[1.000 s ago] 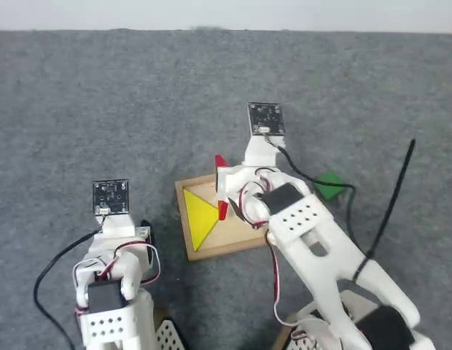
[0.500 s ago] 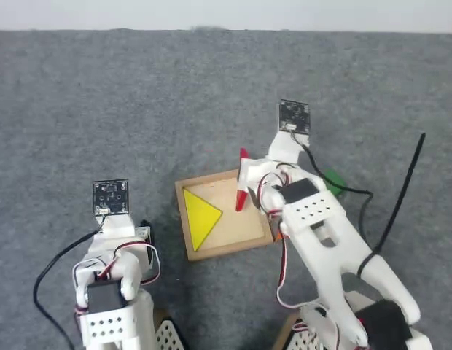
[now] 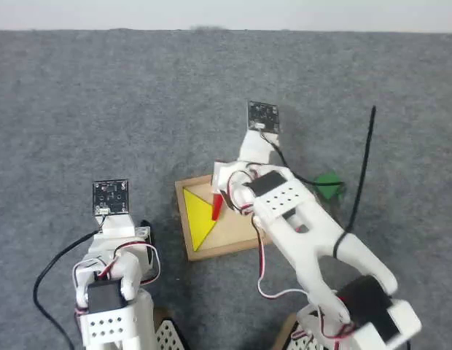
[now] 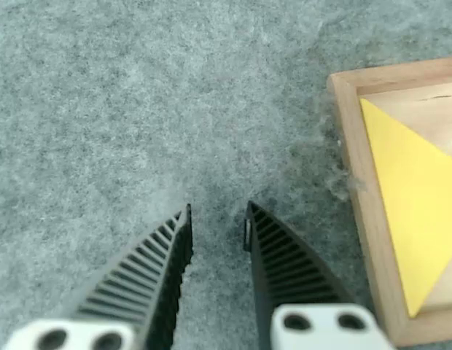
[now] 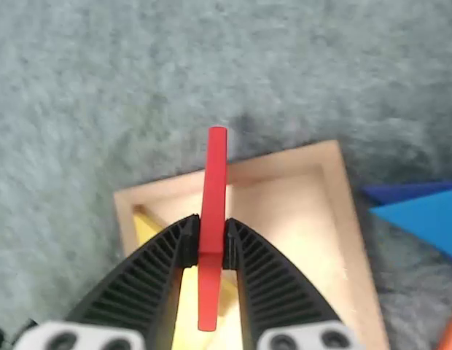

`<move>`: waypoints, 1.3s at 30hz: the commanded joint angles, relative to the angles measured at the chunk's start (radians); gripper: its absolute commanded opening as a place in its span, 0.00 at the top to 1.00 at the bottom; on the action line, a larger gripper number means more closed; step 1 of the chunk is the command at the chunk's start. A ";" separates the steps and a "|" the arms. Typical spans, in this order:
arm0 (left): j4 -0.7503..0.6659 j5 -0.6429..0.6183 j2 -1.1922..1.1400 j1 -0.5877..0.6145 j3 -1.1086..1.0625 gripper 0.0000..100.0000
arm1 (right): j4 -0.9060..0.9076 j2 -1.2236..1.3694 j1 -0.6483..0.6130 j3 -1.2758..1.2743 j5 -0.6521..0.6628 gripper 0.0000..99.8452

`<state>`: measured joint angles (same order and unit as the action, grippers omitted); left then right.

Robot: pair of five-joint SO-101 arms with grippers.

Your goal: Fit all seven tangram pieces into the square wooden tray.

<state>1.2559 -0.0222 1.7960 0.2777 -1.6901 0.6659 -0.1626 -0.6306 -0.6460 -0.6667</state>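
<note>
- My right jaws are clenched on the red tangram piece, pinching its 2 flat faces. It stands on edge, with one end poking out past the jaw tips.
- I judge this edge-on hold is what lets me carry a thin piece, since gripping the faces is the only purchase it offers.
- The red piece hangs over the square wooden tray, near where the yellow triangle meets the bare floor. I cannot tell whether its lower edge touches the wood.
- The yellow triangle lies flat in the tray with its long side against the wall nearest my left arm. This leaves the rest of the floor open for the other pieces.
- My left jaws are released, with a clear gap between the tips, and grasp nothing. They hover over the grey felt worktop just beside the tray's outer wall, probably parked clear of the right arm's work.
- A green piece waits on the worktop beyond the tray's opposite side, and a blue piece lies just outside the tray wall.
- By my reckoning 1 of 7 pieces is seated and a 2nd is in hand. If let go on edge, the red piece could topple across the yellow triangle instead of lying flat.
</note>
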 commanded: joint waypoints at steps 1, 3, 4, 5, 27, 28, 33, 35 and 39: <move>0.002 0.005 0.014 0.006 0.005 0.89 | 0.010 0.016 -0.018 0.078 -0.120 0.99; 0.002 0.005 0.014 0.006 0.005 0.89 | 0.004 0.019 -0.019 0.084 -0.180 0.99; 0.002 0.005 0.014 0.006 0.005 0.89 | 0.013 0.019 -0.019 0.089 -0.209 0.99; 0.002 0.005 0.014 0.006 0.005 0.89 | 0.015 0.019 -0.019 0.087 -0.242 0.99; 0.002 0.005 0.014 0.006 0.005 0.89 | 0.013 0.025 -0.050 0.034 -0.331 0.99; 0.002 0.005 0.014 0.006 0.005 0.89 | 0.013 0.025 -0.051 0.034 -0.311 0.99; 0.002 0.005 0.014 0.006 0.005 0.89 | 0.010 0.025 -0.045 0.009 -0.282 0.83; 0.002 0.005 0.014 0.006 0.005 0.89 | -0.010 0.025 -0.050 -0.015 -0.284 0.76; 0.002 0.005 0.014 0.006 0.005 0.89 | -0.065 0.016 -0.053 -0.057 -0.281 0.67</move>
<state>1.2559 -0.0222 1.7960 0.2777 -1.6901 0.6429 -0.1304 -0.6767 -0.6981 -0.9674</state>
